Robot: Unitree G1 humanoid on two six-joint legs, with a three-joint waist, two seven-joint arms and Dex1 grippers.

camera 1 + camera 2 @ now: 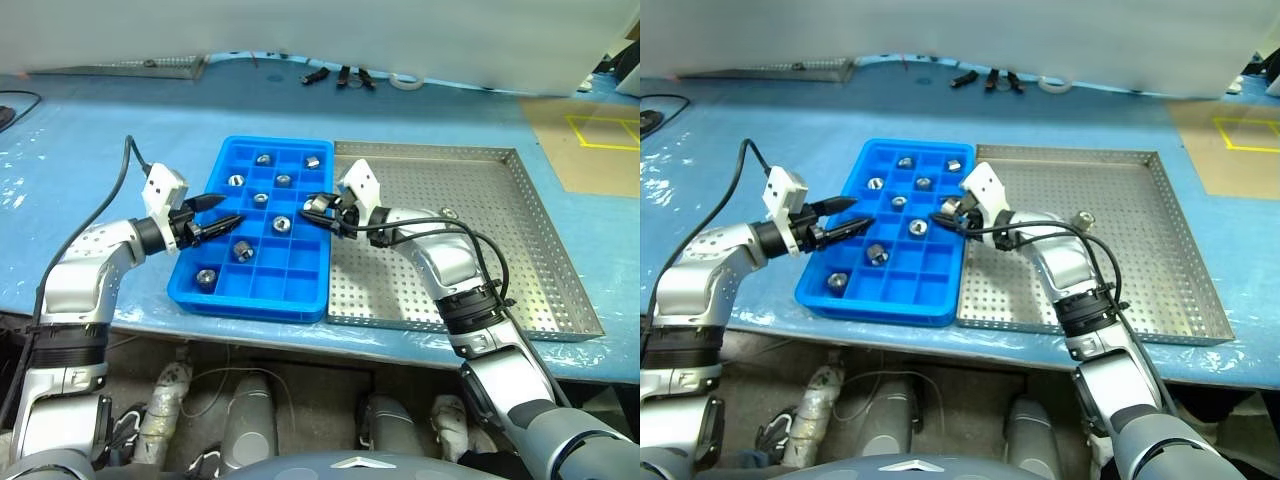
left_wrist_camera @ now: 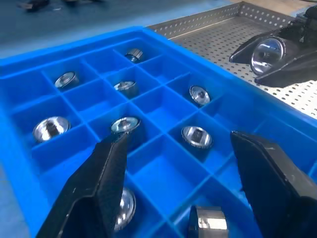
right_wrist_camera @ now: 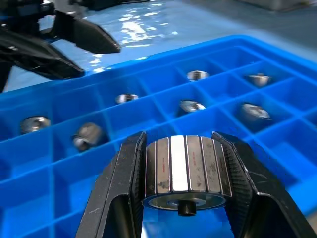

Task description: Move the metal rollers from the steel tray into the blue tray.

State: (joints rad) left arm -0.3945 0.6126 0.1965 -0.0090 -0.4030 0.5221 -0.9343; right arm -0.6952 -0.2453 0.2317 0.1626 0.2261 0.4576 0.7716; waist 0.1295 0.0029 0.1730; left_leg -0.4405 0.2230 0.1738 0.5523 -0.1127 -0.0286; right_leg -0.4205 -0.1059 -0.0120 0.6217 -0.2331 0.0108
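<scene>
Surface (image 1: 80,150): blue, covered in a glossy film that wrinkles and catches the light; it runs across the whole width of the head views.
Black tools (image 1: 340,76): a few small dark pieces lying together at the far edge of the surface; too small to tell their kind.
Tape roll (image 1: 405,80): a pale ring lying flat, just beside the black tools.
Metal strip (image 1: 130,68): grey and perforated, lying at the far left edge.
Brown panel (image 1: 590,140): cardboard-coloured area at the far right, marked with yellow tape (image 1: 600,131) in a rectangle.
Black cable (image 1: 15,105): curving in at the left edge.
White wall (image 1: 320,30): pale backdrop behind the surface.
</scene>
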